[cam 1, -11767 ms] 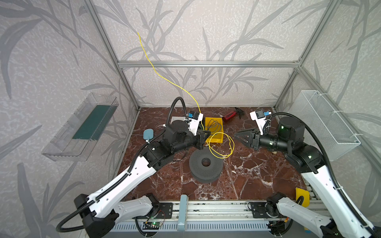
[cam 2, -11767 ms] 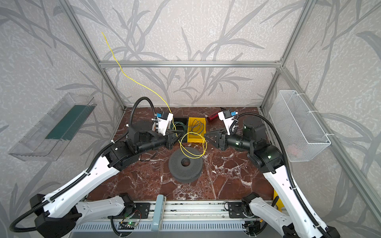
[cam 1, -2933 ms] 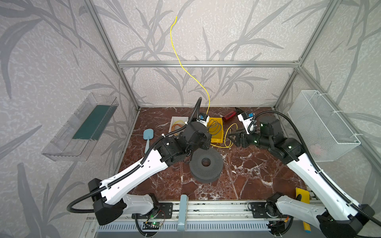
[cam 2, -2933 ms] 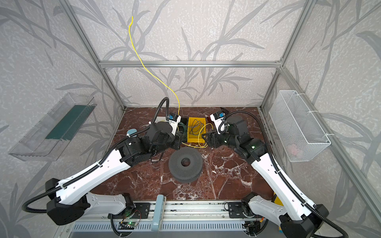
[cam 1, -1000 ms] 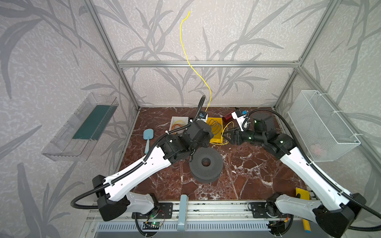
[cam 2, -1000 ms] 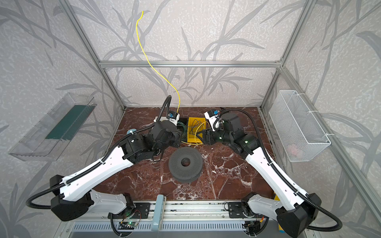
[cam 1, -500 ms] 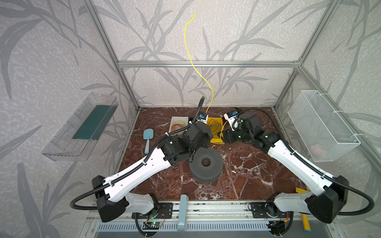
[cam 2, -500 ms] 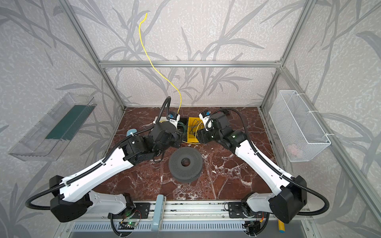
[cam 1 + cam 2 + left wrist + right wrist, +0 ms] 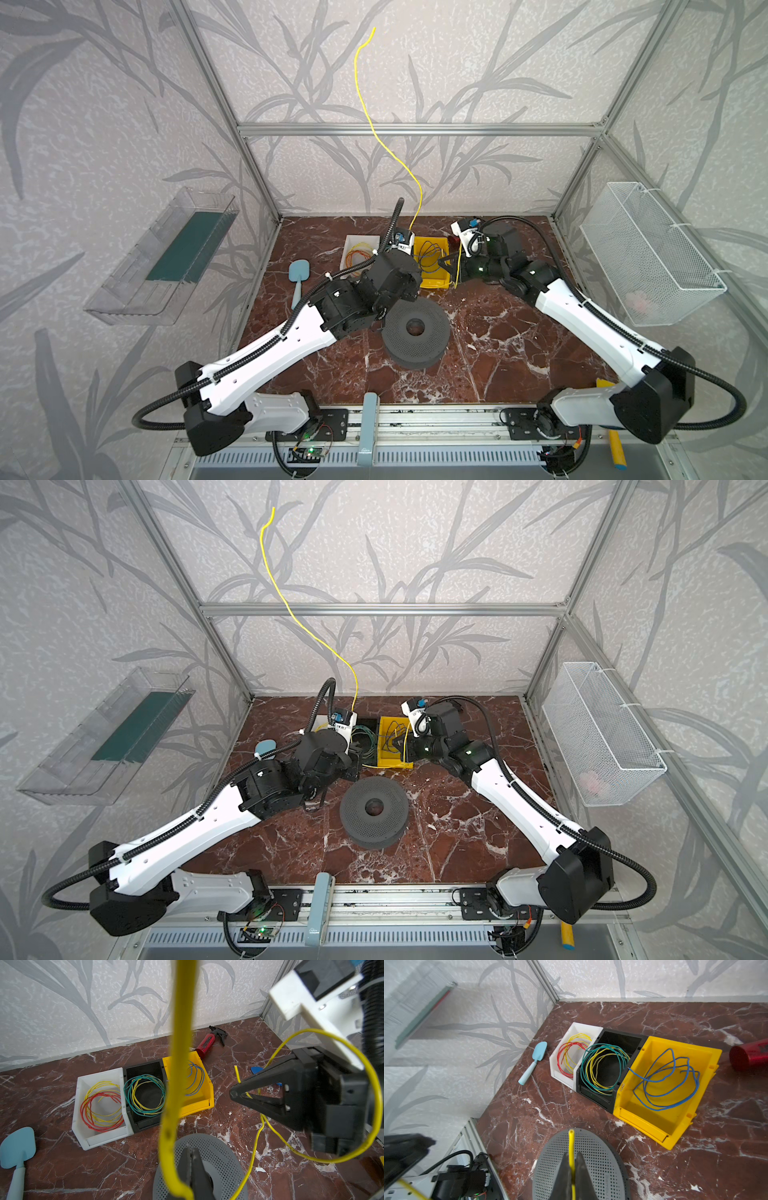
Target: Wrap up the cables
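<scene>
one loose yellow cable [image 9: 571,1140], with two grippers on it. the right gripper [image 9: 572,1156] is clenched on the cable near its end, and a short stub pokes out just past the fingertips. the left gripper [image 9: 191,1152] is clamped too; the cable bends in at the root of its fingers and rises high above it. one grey spool [image 9: 602,1157] lies below both grippers. beyond the tips stand three bins in a row: a white bin [image 9: 586,1026], a black bin [image 9: 592,1095] and a yellow bin [image 9: 652,1124].

Bins [image 9: 593,1096] behind the spool [image 9: 415,332], trowel [image 9: 298,274] at left, bottle [image 9: 205,1043] at right
</scene>
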You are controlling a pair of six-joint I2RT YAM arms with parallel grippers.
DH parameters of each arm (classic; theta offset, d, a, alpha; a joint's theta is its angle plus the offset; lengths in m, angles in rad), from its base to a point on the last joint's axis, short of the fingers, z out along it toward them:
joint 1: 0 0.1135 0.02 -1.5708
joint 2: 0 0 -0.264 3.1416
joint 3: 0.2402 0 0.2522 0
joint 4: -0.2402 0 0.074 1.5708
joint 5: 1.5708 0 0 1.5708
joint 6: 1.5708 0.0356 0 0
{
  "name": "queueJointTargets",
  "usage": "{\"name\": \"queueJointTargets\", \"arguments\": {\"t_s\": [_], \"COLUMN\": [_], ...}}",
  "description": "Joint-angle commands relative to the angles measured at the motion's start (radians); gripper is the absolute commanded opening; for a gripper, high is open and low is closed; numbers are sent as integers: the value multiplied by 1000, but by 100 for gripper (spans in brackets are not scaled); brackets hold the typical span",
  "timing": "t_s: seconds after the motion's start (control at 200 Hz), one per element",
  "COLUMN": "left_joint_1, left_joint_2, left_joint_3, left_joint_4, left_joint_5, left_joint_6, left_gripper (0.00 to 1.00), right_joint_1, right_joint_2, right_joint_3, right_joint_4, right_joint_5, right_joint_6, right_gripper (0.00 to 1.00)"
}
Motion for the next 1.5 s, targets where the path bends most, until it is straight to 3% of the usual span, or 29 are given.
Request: {"name": "queueJointTargets", "arguments": {"t_s": [0.0, 0.125, 0.32, 0.495, 0.61, 0.785, 0.94, 1.015, 1.109, 1.294, 1.409, 1.499], "left_joint_1": [-1, 9, 79, 146, 192, 212, 215, 223, 239, 243, 257, 303], "left_joint_2": [9, 41, 60, 89, 90, 85, 74, 49, 23, 9, -2, -13], "left_joint_3": [8, 34, 24, 41, 75, 102, 112, 108, 120, 203, 257, 309], "left_joint_4": [-31, -69, 1, 93, 114, 119, 102, 100, 88, 62, 63, 20], "left_joint_5": [-62, -137, -226, -273, -272, -303, -419, -440, -437, -431, -427, -341], "left_joint_6": [0, -8, 78, 174, 201, 255, 317, 335, 345, 387, 405, 349], "left_gripper": [0, 0, 0, 0, 0, 0, 0, 0, 0, 0, 0, 0], "right_joint_1": [-54, -161, -289, -301, -376, -491, -630, -683, -732, -768, -806, -819], "right_joint_2": [-91, -152, -173, -194, -270, -378, -423, -434, -455, -406, -361, -322], "right_joint_3": [-3, -14, -109, -186, -252, -364, -323, -302, -325, -391, -452, -497], "right_joint_4": [45, 35, 144, 50, -155, -216, -401, -446, -400, -311, -251, -215], "right_joint_5": [-149, -317, -699, -891, -825, -751, -583, -449, -285, -94, -73, -55], "right_joint_6": [101, 212, 460, 466, 359, 352, 213, 156, 141, 104, 97, 93], "right_gripper": [0, 0, 0, 0, 0, 0, 0, 0, 0, 0, 0, 0]}}
